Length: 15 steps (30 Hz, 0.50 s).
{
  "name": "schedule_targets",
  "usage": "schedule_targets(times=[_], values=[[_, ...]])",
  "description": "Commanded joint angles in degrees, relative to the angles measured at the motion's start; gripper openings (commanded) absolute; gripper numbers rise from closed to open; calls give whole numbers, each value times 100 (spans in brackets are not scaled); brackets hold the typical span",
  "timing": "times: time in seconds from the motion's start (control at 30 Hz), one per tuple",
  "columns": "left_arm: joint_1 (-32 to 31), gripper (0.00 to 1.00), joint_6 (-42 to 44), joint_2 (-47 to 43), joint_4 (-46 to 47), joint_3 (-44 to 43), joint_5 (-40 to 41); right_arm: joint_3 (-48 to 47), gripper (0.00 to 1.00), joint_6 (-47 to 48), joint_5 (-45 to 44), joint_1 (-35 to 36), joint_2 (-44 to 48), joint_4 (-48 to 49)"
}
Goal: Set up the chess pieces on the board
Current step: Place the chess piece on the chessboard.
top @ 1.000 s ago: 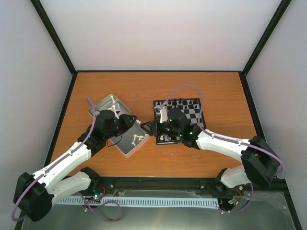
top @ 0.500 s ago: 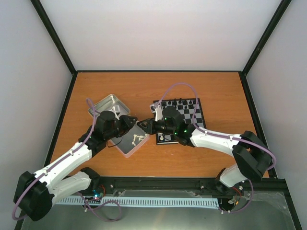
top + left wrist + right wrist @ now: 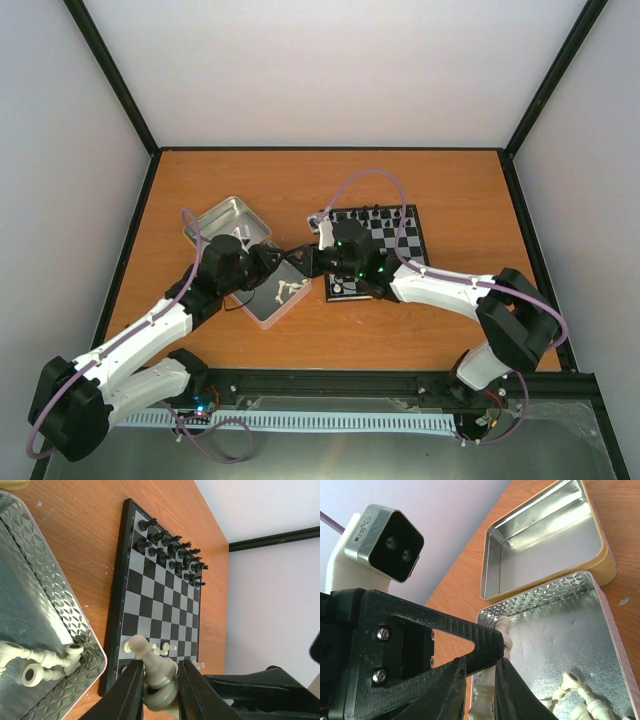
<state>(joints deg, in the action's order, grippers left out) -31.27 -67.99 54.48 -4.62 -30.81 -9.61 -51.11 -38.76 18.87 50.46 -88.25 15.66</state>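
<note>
- Left pincer clamped on a cream chess piece: rounded head, flared base.
- Right pincer closed on the same piece.
- Board: black and pale-grey chequers.

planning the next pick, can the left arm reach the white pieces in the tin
Probably not yet: the left tool is shut on a white piece that the right tool also grips. The loose pieces lie uncovered close by.

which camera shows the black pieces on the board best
Left wrist: the black pieces stand clear in two rows along the far edge of the board. Top external shows them tiny; right wrist misses them.
</note>
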Motion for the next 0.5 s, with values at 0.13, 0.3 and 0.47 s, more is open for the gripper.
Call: schedule_targets(times=[0.13, 0.3, 0.47], values=[[24, 18, 13, -69, 50, -56, 116, -89, 31, 60, 56, 43, -20, -138], [24, 18, 18, -71, 45, -73, 133, -31, 27, 56, 32, 43, 3, -253], [20, 19, 26, -62, 53, -88, 144, 69, 25, -5, 89, 43, 21, -191]])
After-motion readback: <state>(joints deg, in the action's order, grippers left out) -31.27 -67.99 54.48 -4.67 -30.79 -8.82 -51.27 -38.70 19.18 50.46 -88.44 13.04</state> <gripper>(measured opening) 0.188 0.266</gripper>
